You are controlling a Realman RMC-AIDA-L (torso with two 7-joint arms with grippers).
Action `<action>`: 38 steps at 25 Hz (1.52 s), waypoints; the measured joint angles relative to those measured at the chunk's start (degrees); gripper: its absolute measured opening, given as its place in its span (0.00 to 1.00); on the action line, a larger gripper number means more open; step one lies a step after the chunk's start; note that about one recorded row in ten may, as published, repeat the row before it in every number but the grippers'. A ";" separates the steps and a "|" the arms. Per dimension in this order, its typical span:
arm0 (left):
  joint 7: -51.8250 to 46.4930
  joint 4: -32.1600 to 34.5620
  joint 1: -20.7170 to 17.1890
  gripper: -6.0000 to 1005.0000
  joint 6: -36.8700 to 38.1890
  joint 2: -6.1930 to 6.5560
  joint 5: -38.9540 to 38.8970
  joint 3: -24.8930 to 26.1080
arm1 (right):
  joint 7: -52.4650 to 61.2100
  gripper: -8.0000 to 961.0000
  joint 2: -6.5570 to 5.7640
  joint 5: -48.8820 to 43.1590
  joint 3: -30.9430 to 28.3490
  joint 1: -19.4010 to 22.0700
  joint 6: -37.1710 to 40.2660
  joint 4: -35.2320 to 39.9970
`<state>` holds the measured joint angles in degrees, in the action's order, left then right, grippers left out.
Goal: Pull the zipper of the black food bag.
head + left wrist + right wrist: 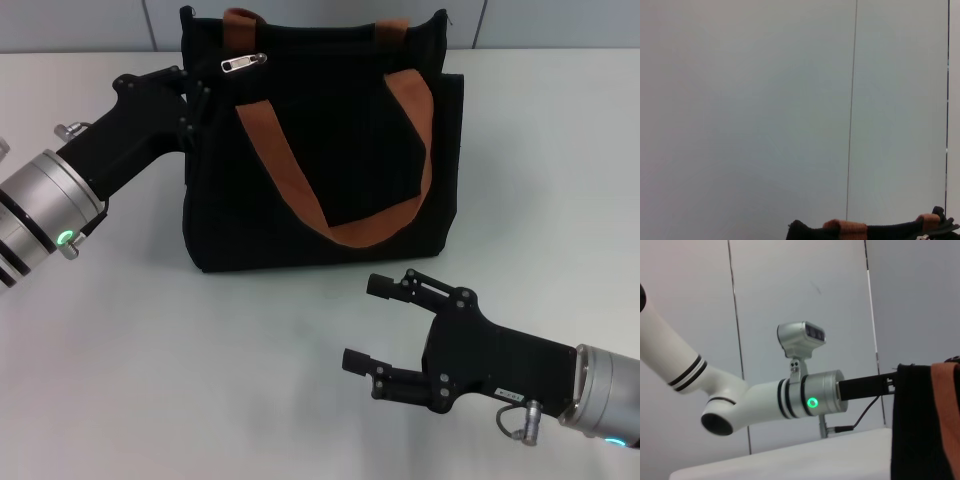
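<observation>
The black food bag (320, 170) stands upright at the back middle of the white table, its rust-orange handles (375, 230) draped over the front. The silver zipper pull (243, 62) lies on the top edge near the bag's left corner. My left gripper (195, 100) presses against the bag's upper left corner, just left of the pull; black on black hides its tips. The left wrist view catches only the bag's top rim (880, 231). My right gripper (370, 322) hovers open over the table in front of the bag, holding nothing. The right wrist view shows the bag's side (912, 425).
The white table (250, 380) spreads around the bag, with a pale panelled wall (765, 100) behind it. The left arm (810, 402) reaches in from the left toward the bag's corner.
</observation>
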<state>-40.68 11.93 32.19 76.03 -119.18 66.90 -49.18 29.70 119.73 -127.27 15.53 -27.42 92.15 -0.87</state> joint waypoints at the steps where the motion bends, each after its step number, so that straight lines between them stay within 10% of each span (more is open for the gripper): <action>1: 0.00 0.00 0.00 0.13 0.00 0.00 0.00 0.00 | 0.00 0.85 0.00 0.30 -0.02 0.04 0.00 -0.12; 32: -9.06 -0.47 2.21 0.04 7.41 0.00 0.96 -0.90 | -1.82 0.69 -0.05 2.08 -17.47 3.66 8.18 -3.27; 38: -7.26 -0.67 3.94 0.04 8.06 0.01 1.02 -1.34 | -0.63 0.45 -0.37 2.08 -21.37 1.76 9.11 -3.04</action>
<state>-47.94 11.27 36.13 84.10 -119.17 67.92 -50.52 29.07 119.35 -125.19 -5.85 -25.66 101.26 -3.91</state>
